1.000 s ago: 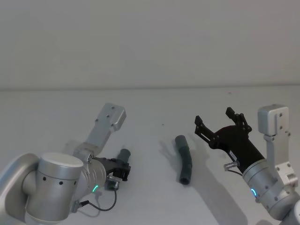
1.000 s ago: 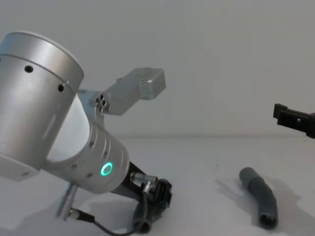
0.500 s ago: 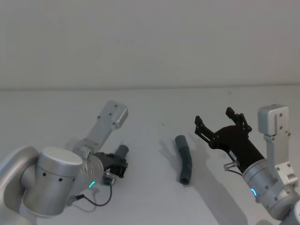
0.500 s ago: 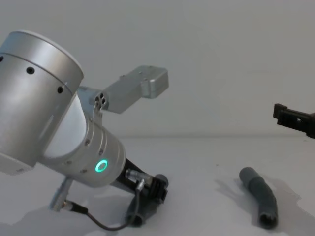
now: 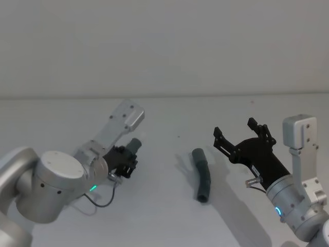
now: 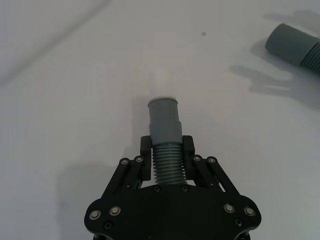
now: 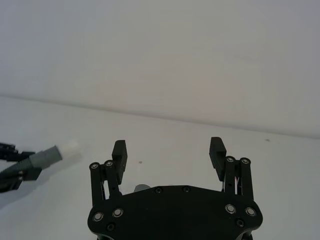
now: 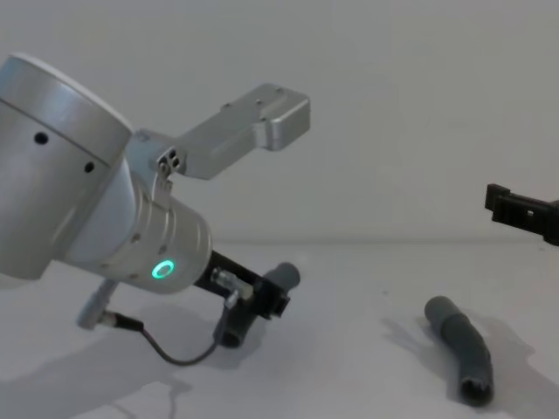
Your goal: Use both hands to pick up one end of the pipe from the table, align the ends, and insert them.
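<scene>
At the left of the table [image 5: 154, 221], the left claw [image 6: 166, 150] is closed on the ribbed middle of the shorter pipe piece [image 6: 165, 125]. The white tip [image 7: 70, 146] projects forward past the claw, unobstructed. In the chest view the piece appears raised clear of the surface and angled upward. The longer pipe piece [image 5: 203, 177] lies flat near the table's centre, untouched and well apart from the held piece. The right claw [image 5: 235, 129] hovers just to its right, above the surface, jaws spread wide and empty.

Assessment: one half is secured; the second pick-up is outstanding.

Recommended: bring the right claw over the longer piece's ribbed section and turn the jaws to straddle it across its width. Close there so that the collar end [image 8: 472, 388], which looks open in the chest view, is left exposed. The piece is bent, so a grip near the middle should limit swing.

Risks: closing on the smooth end would block the socket, and the round body may roll from an off-centre pinch.
</scene>
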`<action>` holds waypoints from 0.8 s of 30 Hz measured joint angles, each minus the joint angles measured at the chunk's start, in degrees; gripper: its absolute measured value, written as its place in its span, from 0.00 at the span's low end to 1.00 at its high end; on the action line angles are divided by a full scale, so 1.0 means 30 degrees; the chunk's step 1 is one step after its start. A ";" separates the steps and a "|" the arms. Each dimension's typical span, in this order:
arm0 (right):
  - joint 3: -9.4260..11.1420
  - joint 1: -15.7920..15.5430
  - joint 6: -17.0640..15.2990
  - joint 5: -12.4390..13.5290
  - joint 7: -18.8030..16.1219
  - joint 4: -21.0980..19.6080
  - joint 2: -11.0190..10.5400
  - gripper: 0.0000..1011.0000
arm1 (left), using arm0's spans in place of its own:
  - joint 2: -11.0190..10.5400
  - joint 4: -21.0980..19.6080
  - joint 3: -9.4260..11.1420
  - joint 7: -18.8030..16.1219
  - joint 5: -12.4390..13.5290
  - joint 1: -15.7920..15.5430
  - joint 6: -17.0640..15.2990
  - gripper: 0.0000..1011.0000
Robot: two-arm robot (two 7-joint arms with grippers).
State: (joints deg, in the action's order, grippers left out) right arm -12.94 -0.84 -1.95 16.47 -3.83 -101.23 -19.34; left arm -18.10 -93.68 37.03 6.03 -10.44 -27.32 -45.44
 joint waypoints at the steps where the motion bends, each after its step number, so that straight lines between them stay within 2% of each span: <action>1: 0.0000 0.0000 0.0000 0.0000 0.0000 -0.0001 0.0001 0.99 | 0.0000 0.0000 0.0000 0.0000 0.0000 0.0000 0.0000 0.32; 5: -0.0001 0.0001 -0.0001 0.0000 0.0000 0.0000 0.0001 0.99 | -0.0539 0.0349 0.0435 0.0609 0.0469 -0.0527 0.1218 0.32; 7: -0.0001 0.0001 0.0000 0.0001 0.0001 0.0000 0.0001 0.99 | -0.0954 0.0647 0.0770 0.1095 0.0891 -0.0972 0.2337 0.32; 10: -0.0001 0.0001 0.0002 0.0000 0.0000 -0.0001 0.0001 0.99 | -0.1275 0.0889 0.1008 0.1456 0.1225 -0.1299 0.3238 0.32; 13: -0.0001 0.0000 0.0000 0.0000 0.0001 0.0000 0.0001 0.99 | -0.1777 0.1272 0.1383 0.1979 0.1768 -0.1782 0.4716 0.32; 16: 0.0000 0.0001 0.0000 0.0000 0.0001 0.0000 0.0001 0.99 | -0.2042 0.1497 0.1551 0.2237 0.2079 -0.2009 0.5590 0.32; 20: -0.0001 0.0001 0.0000 0.0000 0.0001 0.0000 0.0001 0.99 | -0.2606 0.1972 0.1893 0.2708 0.2707 -0.2532 0.7436 0.32; 24: -0.0001 0.0001 0.0000 0.0000 0.0000 0.0000 0.0001 0.99 | -0.2948 0.2286 0.2100 0.2981 0.3165 -0.2837 0.8754 0.32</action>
State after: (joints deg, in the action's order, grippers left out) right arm -12.94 -0.84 -1.95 16.47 -3.83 -101.23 -19.33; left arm -26.95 -86.82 43.33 14.97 -0.95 -35.83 -19.17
